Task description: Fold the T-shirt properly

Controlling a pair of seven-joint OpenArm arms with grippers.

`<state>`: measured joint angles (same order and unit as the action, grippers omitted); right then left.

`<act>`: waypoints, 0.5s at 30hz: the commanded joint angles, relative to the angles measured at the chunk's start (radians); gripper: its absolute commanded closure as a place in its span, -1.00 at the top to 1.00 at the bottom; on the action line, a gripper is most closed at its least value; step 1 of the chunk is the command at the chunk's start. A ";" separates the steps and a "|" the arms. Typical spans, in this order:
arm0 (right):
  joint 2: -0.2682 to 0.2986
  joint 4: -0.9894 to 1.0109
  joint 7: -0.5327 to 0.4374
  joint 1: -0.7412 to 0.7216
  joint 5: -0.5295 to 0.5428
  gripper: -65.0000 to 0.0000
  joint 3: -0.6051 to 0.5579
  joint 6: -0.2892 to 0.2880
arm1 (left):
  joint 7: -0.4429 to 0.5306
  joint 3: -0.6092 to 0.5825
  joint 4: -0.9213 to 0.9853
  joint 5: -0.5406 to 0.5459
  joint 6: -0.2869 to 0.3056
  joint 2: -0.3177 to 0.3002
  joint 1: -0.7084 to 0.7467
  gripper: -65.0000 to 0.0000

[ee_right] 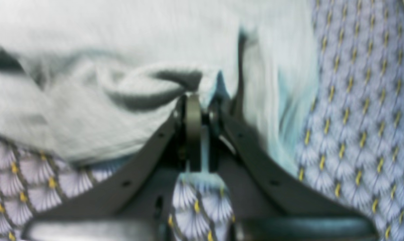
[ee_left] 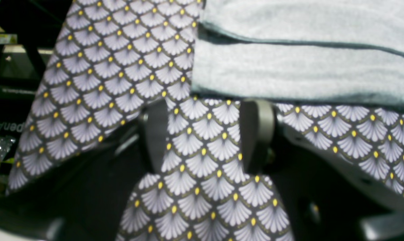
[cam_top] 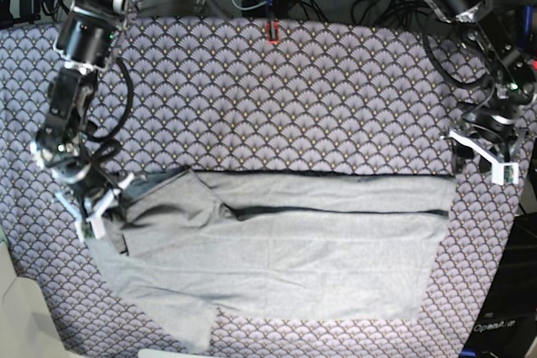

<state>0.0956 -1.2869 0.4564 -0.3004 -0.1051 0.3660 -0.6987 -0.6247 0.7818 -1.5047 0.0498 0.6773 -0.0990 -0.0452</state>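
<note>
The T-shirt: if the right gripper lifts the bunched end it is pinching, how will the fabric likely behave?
The T-shirt probably drapes limply: it already puckers into soft folds around the right gripper, which is shut on it. It looks light, lying thin and flat on the tablecloth. The far end would likely drag across the cloth rather than rise with it.

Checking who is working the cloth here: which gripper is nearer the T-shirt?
Right. The right gripper is shut on the T-shirt at its bunched end. The left gripper hangs open over the tablecloth, just off the shirt's other end.
</note>
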 commanded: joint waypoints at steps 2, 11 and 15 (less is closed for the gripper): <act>0.000 -0.018 0.000 -0.061 0.015 -1.00 -0.035 0.001 | 0.026 0.000 -0.018 0.014 -0.001 -0.012 -0.012 0.04; 0.003 0.140 0.026 -0.242 0.014 -1.00 -0.088 0.001 | 0.026 0.000 -0.043 0.014 -0.004 -0.012 -0.014 0.04; 0.022 0.243 0.023 -0.314 0.014 -1.00 -0.088 0.001 | 0.026 0.000 -0.087 0.014 -0.006 -0.011 -0.017 0.04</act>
<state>0.1062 -1.0264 0.5129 -0.5705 -0.1085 0.2783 -0.7006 -0.6247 0.7803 -1.5711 0.0502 0.6765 -0.0982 -0.0456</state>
